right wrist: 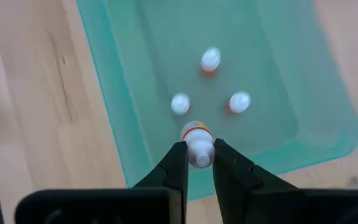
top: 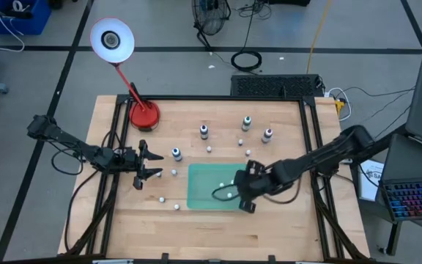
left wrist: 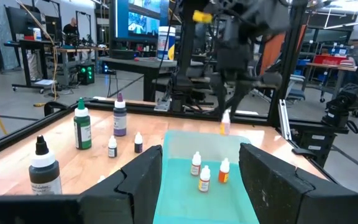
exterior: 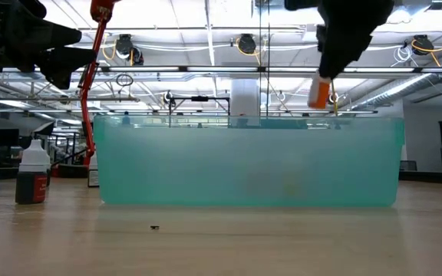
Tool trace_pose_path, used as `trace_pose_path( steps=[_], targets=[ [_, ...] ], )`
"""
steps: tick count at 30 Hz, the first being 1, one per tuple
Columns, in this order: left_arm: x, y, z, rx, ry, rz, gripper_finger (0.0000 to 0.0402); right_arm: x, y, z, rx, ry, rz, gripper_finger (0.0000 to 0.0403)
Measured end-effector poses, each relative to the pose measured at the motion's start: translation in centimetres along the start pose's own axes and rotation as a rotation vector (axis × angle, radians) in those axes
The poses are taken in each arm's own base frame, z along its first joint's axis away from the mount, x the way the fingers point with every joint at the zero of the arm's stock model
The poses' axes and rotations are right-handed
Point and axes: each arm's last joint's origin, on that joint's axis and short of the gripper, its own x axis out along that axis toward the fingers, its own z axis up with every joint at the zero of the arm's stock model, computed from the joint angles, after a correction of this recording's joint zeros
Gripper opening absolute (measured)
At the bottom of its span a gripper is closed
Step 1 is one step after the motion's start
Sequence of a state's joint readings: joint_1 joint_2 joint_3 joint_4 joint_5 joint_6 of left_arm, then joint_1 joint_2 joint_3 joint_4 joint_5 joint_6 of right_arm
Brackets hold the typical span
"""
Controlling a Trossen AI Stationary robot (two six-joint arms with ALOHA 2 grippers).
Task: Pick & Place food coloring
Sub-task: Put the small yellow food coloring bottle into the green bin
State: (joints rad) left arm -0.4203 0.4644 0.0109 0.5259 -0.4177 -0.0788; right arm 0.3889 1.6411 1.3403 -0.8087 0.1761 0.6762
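Observation:
A green tray (top: 200, 187) lies on the wooden table, and three tiny white-capped bottles (right wrist: 211, 60) with orange bodies stand in it. My right gripper (right wrist: 199, 163) is over the tray's right part (top: 229, 193), shut on another tiny bottle (right wrist: 197, 140) with a white cap and orange body. My left gripper (top: 156, 163) is open and empty, left of the tray, with its fingers pointing toward the tray (left wrist: 197, 186). More small bottles (top: 176, 154) stand on the table beyond and beside the tray. My right gripper pinches the tiny bottle by its white cap end (right wrist: 199, 155) between its two fingers, coming from above and pointing down. The orange body (exterior: 319, 93) hangs below the fingers, nearly upright, clear of the tray.
A lamp with a red round base (top: 144, 115) stands at the table's far left. Taller bottles (left wrist: 82, 127) and tiny ones (top: 209, 149) stand on the table's far half. A few tiny bottles (top: 176, 207) stand near the tray's left side. Black rails (top: 310, 139) edge the table.

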Motion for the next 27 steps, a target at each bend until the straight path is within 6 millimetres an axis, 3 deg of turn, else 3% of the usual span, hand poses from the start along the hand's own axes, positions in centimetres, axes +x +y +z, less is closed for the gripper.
trace_pose_path(
  steps=[11,27],
  targets=[
    [0.0,0.0,0.0,0.0,0.0,0.0,0.0214,5.7,0.3,0.5,-0.062,0.167,-0.075,0.004],
    [0.0,0.0,0.0,0.0,0.0,0.0,0.0214,7.3,0.1,0.5,-0.075,0.2,-0.072,0.004]
  ],
)
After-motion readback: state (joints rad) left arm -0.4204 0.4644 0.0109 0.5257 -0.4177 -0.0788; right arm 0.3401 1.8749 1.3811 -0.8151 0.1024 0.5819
